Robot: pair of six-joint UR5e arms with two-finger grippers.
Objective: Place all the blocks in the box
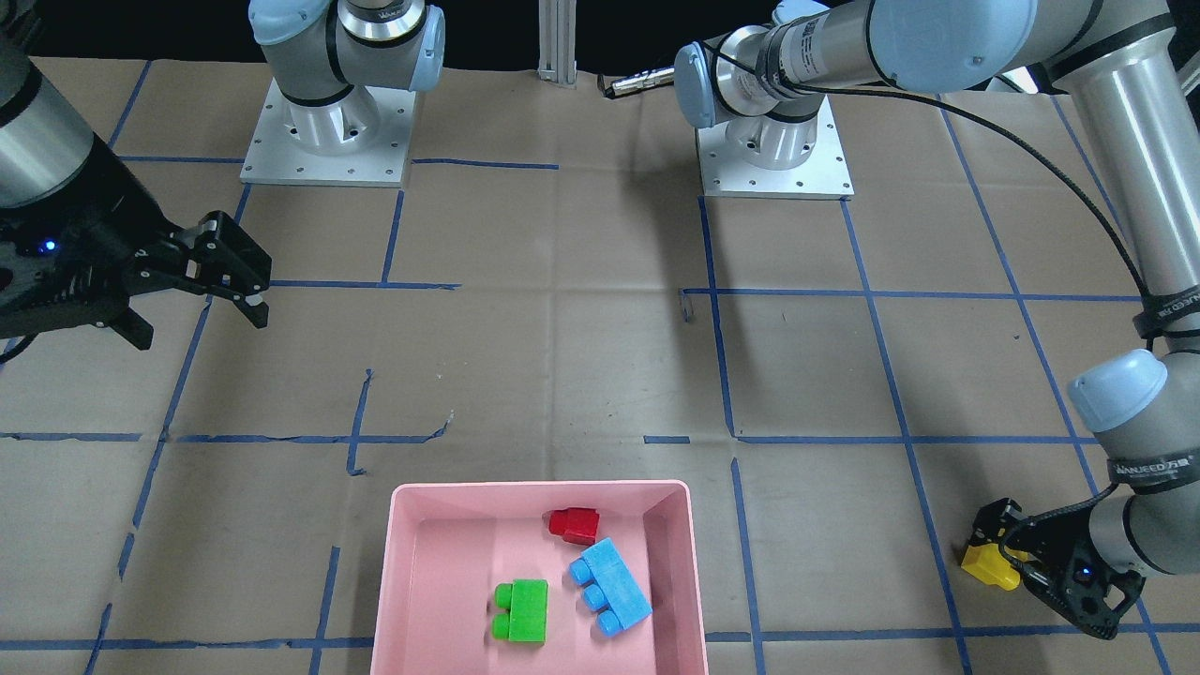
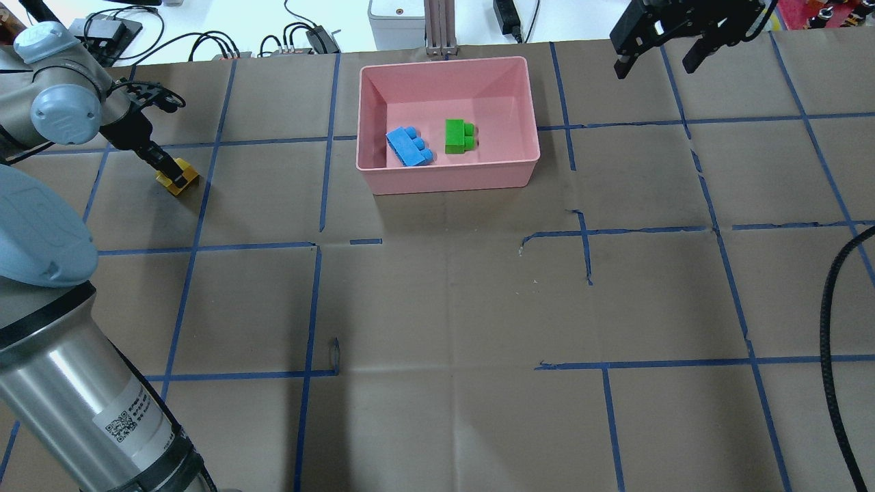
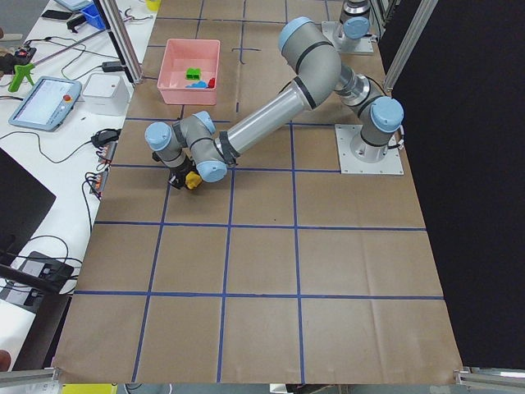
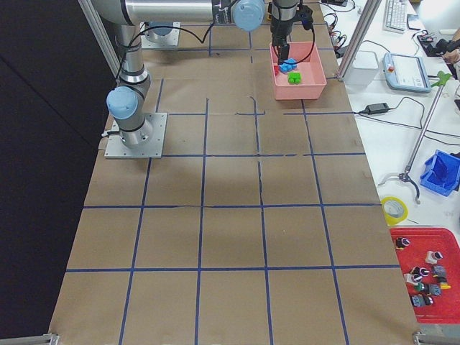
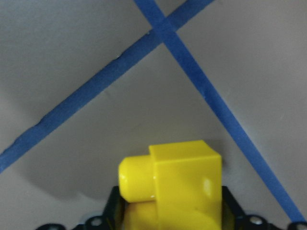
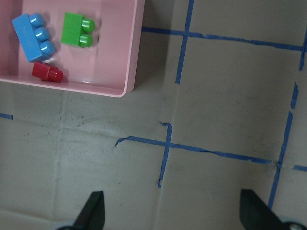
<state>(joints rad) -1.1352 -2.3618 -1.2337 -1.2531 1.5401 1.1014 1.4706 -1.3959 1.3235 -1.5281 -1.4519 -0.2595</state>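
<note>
The pink box [image 1: 539,486] holds the red block [image 1: 575,525], the blue block [image 1: 609,586] and the green block [image 1: 521,610]. In the overhead view the box [image 2: 444,181] shows the blue block [image 2: 409,146] and the green block [image 2: 458,135]; its near wall hides the red one. My left gripper [image 2: 174,174] is shut on the yellow block [image 2: 180,180], low at the paper, far left of the box. The left wrist view shows this block [image 5: 184,187] between the fingers. My right gripper [image 2: 654,68] is open and empty, high to the right of the box.
Brown paper with a blue tape grid covers the table. Both arm bases [image 1: 328,131] stand at the robot's side. A black cable [image 2: 830,328] hangs at the overhead view's right edge. Beyond the table's far edge are cables and a white device [image 2: 396,14].
</note>
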